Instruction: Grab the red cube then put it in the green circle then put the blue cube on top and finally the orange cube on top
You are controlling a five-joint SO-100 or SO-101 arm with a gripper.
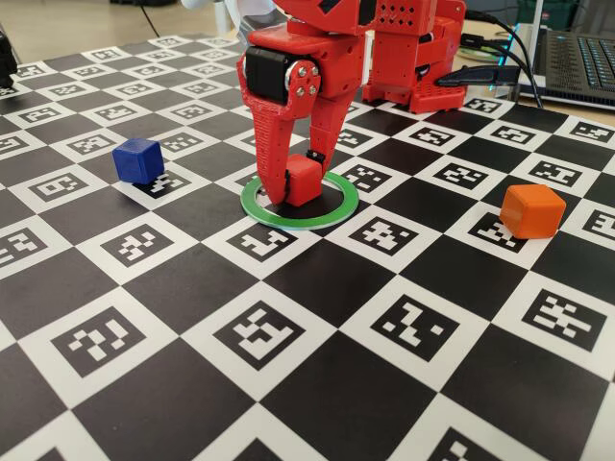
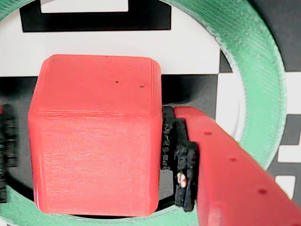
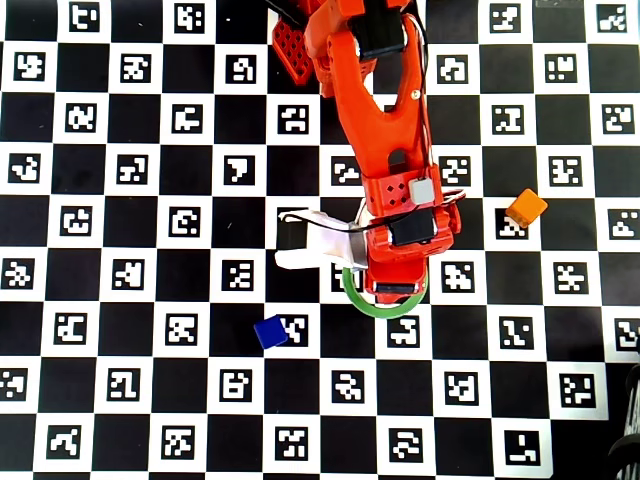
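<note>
Red plastic, the red cube point(image 1: 302, 181) sits inside the green circle point(image 1: 343, 208), between the fingers of the gripper point(image 1: 294, 195), which is partly open around it. Whether it rests fully flat on the checkered board point(image 1: 288, 384) is unclear. Releasing well likely means opening gently and lifting straight up. Off to either side wait the blue cube point(image 1: 137, 160) and the orange cube point(image 1: 531, 210).

arm: bent over, wrist down | gripper point(image 1: 293, 187): vertical, tips low | jaws: partly open around red cube point(image 1: 303, 181)
</note>
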